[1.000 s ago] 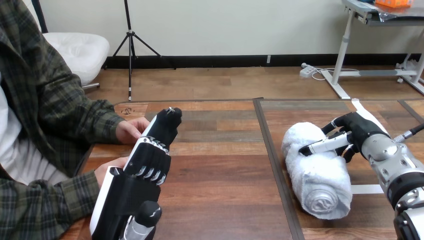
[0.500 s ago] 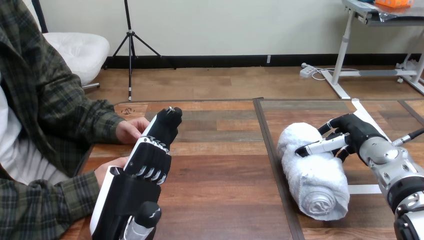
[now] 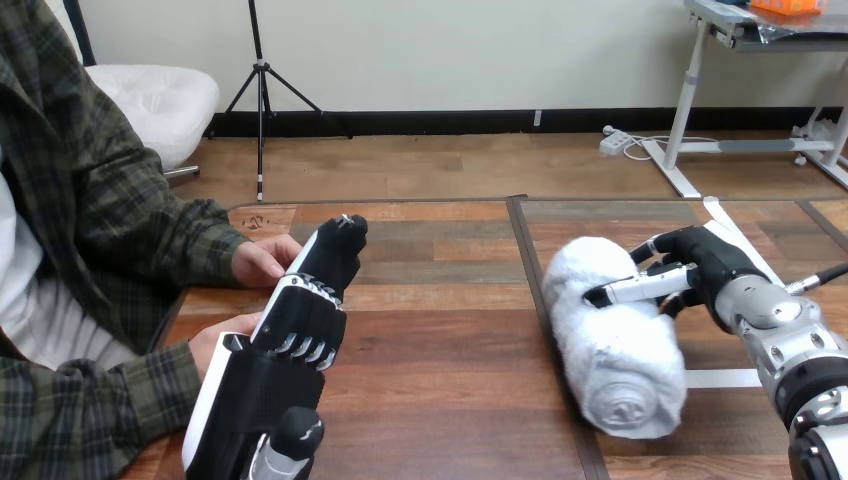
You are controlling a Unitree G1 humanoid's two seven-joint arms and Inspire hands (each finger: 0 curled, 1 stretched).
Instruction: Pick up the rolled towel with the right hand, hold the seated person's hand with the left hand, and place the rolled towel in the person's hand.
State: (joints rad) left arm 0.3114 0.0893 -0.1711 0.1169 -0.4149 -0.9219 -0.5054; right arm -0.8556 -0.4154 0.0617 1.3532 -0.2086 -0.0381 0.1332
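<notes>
No legible text, label, brand, number or sign anywhere on the table (image 3: 440, 340).

The person's nearer hand (image 3: 207, 343) mostly behind the left hand (image 3: 292, 340).

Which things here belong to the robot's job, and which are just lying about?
In use: rolled towel, right hand gripping it, open left hand, person's hands.
Lying about: white tape strips on the table.
</notes>
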